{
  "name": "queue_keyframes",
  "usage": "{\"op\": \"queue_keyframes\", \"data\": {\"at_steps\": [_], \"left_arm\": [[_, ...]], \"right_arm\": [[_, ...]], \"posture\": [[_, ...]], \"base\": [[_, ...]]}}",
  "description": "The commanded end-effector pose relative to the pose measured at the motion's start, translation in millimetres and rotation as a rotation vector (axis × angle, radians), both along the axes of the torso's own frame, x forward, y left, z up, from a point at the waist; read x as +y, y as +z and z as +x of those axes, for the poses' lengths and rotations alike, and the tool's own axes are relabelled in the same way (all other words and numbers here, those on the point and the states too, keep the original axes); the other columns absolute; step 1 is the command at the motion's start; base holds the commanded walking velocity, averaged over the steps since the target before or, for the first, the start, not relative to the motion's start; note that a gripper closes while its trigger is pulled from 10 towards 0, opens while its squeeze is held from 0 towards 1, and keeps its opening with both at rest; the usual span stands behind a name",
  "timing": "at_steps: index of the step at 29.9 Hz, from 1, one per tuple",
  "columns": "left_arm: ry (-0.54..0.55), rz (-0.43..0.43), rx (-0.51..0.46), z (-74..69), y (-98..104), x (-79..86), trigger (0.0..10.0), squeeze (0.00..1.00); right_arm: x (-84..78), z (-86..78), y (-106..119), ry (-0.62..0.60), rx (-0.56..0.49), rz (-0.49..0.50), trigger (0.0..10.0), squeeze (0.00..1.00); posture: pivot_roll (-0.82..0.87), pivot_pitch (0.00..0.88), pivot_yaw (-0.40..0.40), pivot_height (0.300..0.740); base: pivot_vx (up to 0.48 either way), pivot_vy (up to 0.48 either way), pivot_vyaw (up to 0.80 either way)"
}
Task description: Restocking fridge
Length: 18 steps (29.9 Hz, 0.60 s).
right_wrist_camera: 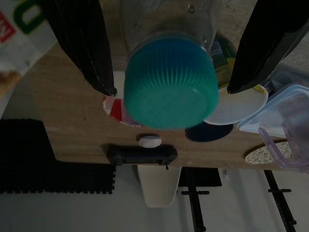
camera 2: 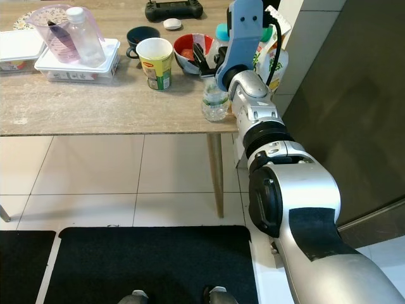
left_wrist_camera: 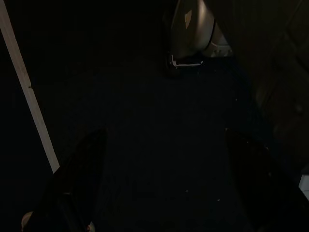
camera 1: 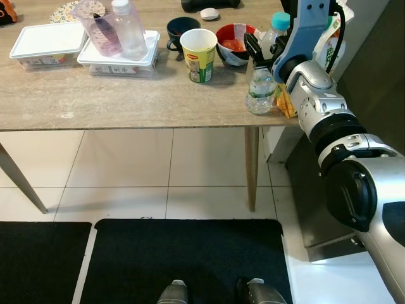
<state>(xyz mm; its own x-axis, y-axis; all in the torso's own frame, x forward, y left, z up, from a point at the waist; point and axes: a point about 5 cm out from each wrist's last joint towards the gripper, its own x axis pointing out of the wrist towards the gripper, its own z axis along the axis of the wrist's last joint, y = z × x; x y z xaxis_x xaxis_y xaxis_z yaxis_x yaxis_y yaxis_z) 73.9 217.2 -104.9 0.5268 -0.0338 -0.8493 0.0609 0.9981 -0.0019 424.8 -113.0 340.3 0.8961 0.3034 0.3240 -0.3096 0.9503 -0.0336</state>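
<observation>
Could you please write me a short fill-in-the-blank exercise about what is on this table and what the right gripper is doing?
1. The right gripper has its fingers open on either side of a bottle with a ____ cap.
2. The instant noodle cup on the table stands ____.
3. The clear plastic bottle rests on a white ____.

Missing words: teal; upright; food container

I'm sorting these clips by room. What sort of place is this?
Probably a home kitchen or dining corner: a wooden table carries a noodle cup, bowl of red food and lidded food boxes, on a white tiled floor. The right gripper straddles a teal-capped bottle.
</observation>
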Motion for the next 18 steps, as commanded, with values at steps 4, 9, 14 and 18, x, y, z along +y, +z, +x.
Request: {"op": "queue_keyframes", "data": {"at_steps": [4,9,14,18], "left_arm": [[0.008,-0.016,0.051,-11.5,-4.4,-5.9,10.0,0.00],[0.008,-0.016,0.051,-7.5,-4.5,-7.2,10.0,0.00],[0.009,-0.016,0.052,-5.5,-4.7,-8.2,10.0,0.00],[0.009,-0.019,0.059,-4.1,-5.4,-10.6,10.0,0.00]], "right_arm": [[-4.3,-1.4,12.9,-0.014,-0.041,0.000,10.0,0.00],[-5.9,-2.5,21.1,-0.013,-0.061,0.007,10.0,0.00],[-5.6,-2.6,23.2,-0.022,-0.065,-0.010,10.0,0.00],[-0.9,-3.0,23.2,0.004,-0.063,-0.054,0.0,0.00]], "posture": [[0.18,0.261,-0.015,0.740],[0.17,0.250,-0.018,0.740],[0.17,0.241,-0.019,0.740],[0.15,0.224,-0.022,0.740]], "base": [[0.000,0.000,0.00],[0.000,0.000,0.00],[0.000,0.000,0.00],[0.000,0.000,0.00]]}}
